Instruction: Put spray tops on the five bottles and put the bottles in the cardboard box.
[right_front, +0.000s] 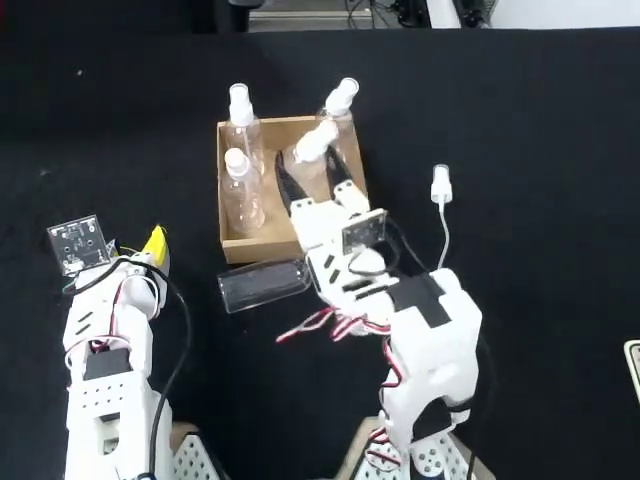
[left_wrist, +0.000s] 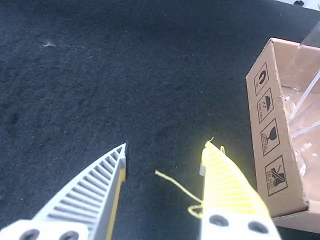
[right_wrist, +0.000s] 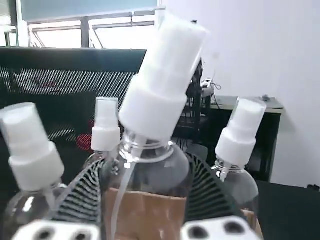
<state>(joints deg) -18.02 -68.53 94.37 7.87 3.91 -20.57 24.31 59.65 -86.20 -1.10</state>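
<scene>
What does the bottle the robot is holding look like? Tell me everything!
The bottle is clear plastic, with a white spray top on its neck and a thin tube running down inside. It leans over instead of standing straight. The right gripper grips its body between two black ribbed fingers, above the cardboard box, close to three other bottles with tops. Its bottom is hidden.
</scene>
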